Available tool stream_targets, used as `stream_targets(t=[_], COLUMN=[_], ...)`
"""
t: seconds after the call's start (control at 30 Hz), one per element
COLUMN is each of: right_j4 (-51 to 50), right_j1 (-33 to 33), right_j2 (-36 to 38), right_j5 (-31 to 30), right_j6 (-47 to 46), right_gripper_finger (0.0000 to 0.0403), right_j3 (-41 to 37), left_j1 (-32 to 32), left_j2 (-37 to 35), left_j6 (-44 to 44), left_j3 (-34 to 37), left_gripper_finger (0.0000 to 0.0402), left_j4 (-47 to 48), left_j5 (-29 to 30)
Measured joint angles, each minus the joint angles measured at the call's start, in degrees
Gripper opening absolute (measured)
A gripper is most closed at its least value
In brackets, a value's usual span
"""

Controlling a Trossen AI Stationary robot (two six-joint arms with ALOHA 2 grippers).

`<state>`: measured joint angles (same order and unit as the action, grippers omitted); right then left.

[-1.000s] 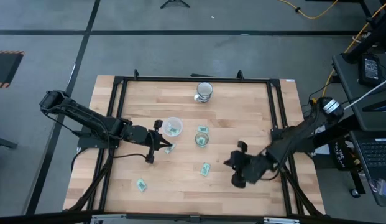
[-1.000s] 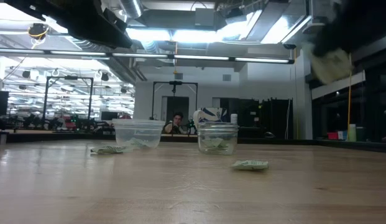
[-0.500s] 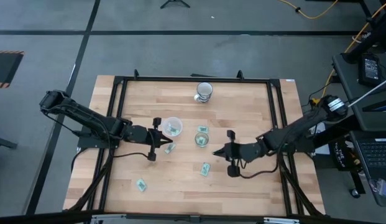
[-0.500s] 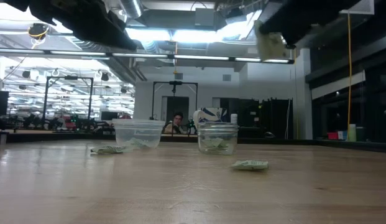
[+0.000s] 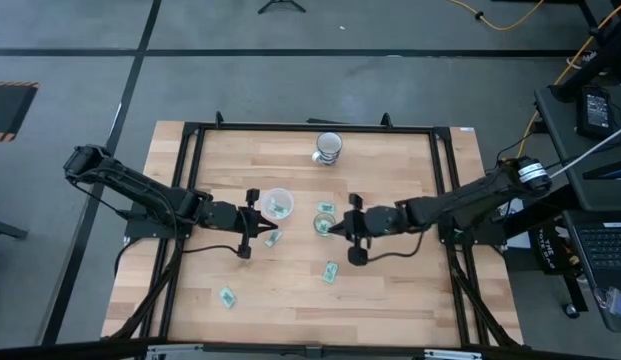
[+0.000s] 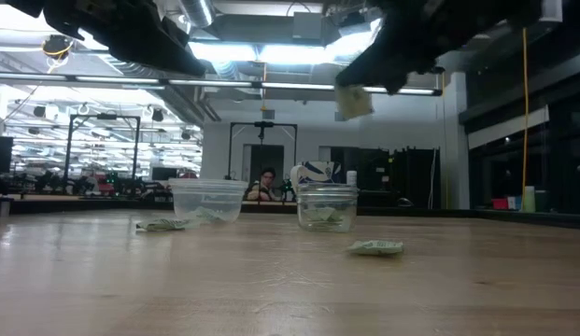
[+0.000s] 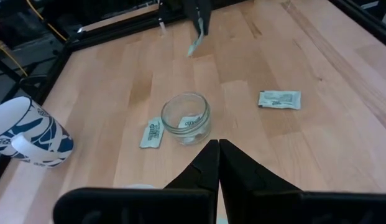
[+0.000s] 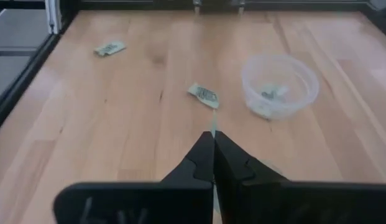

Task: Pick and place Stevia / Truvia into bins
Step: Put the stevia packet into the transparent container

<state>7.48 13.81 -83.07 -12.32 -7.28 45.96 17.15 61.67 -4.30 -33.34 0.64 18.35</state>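
My right gripper (image 5: 336,229) is shut on a green-and-white sweetener packet (image 6: 353,101), high over the table and just right of the narrow clear cup (image 5: 324,224). That cup (image 6: 327,205) holds packets. The wider whitish cup (image 5: 278,204) also has one inside. My left gripper (image 5: 267,233) waits shut beside the wide cup, near a packet (image 5: 271,239) lying flat. Other packets lie flat on the table: one (image 5: 325,208) by the narrow cup, one (image 5: 331,271) and one (image 5: 226,296) nearer the near edge. My right gripper pinches the packet by its upper end (image 7: 197,36) between its two fingers, which come in from the right at a slant. The packet hangs below the fingertips (image 7: 199,22), lifted clear of the table. In the right wrist view only a thin sliver (image 8: 212,133) shows at the shut tips.
A white and blue mug (image 5: 328,147) stands near the table's far edge. A black frame (image 5: 310,127) runs round the tabletop. Bare wood lies along the near edge and on the right (image 5: 410,290).
My right gripper has travelled from the near right part of the table toward the left and far side, up to the narrow cup, carrying the packet hanging clear of the table. It has stayed shut.
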Motion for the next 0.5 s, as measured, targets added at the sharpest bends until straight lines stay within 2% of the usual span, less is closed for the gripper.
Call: stream_targets(t=[0.2,0.37,0.5], right_j4=[-3.5,-4.1,-3.7], right_j1=[-4.4,-7.6,-9.0], right_j2=[-4.6,-6.3,-7.2], right_j5=[3.6,8.9,9.6], right_j6=[2.0,3.1,3.4], right_gripper_finger=[0.0,0.0,0.0], right_j3=[4.4,4.5,4.3], left_j1=[0.0,0.0,0.0], left_j2=[0.0,0.0,0.0], left_j6=[0.6,0.7,0.6], left_j3=[0.0,0.0,0.0], left_gripper_finger=[0.0006,0.0006,0.0006], left_j4=[1.0,0.9,0.8], left_j5=[0.0,0.0,0.1])
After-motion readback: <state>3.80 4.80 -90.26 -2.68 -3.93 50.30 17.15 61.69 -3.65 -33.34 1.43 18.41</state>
